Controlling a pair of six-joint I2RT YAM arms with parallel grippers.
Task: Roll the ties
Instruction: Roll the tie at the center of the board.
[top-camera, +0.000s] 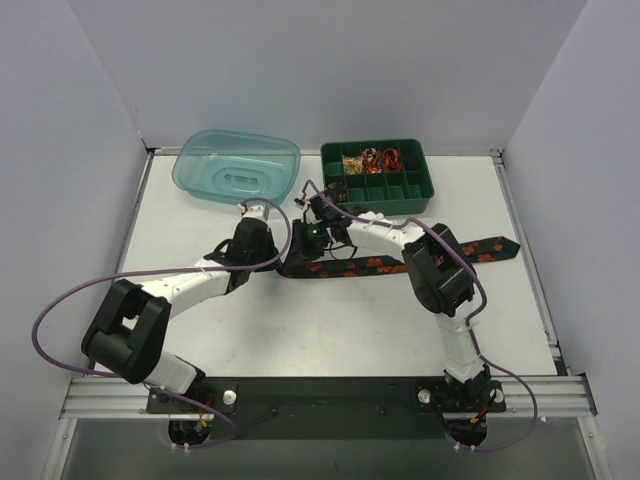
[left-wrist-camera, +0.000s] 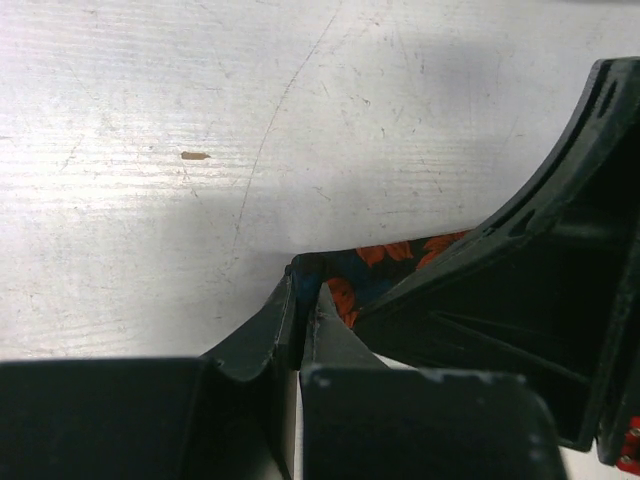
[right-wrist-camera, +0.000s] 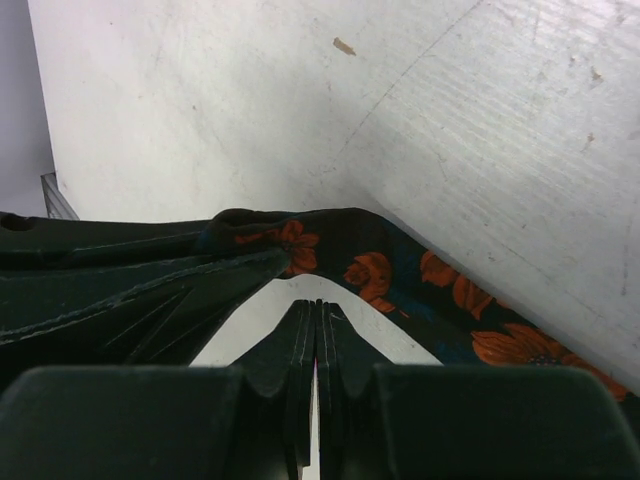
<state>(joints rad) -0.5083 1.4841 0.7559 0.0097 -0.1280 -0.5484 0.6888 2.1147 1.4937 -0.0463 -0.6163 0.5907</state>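
**A:** How will the tie (top-camera: 365, 266) handle?

**B:** I'd judge it light, soft and floppy, and a little slick. It won't break, but it would sag and slip out of a loose roll. It lies flat on the table (top-camera: 300, 330). One end sits just ahead of the left pincer (left-wrist-camera: 305, 290), and the rest runs off to the right of the right pincer (right-wrist-camera: 318, 310).

**A:** Where would you take hold?

**B:** At that end, pinched across its width so the roll starts square.

**A:** And the pincers?

**B:** Both are clenched. The right one has nothing between its fingers, and the cloth lies just beyond its tips. The left one's tips are at the tie's end, but I can't tell whether any cloth is nipped.

**A:** What's the count?

**B:** One tie in view and two pincers. There's one blue tub (top-camera: 195, 175) and one green tray (top-camera: 390, 203), both beyond the pincers. Small reddish bits lie in the tray, too small to name.
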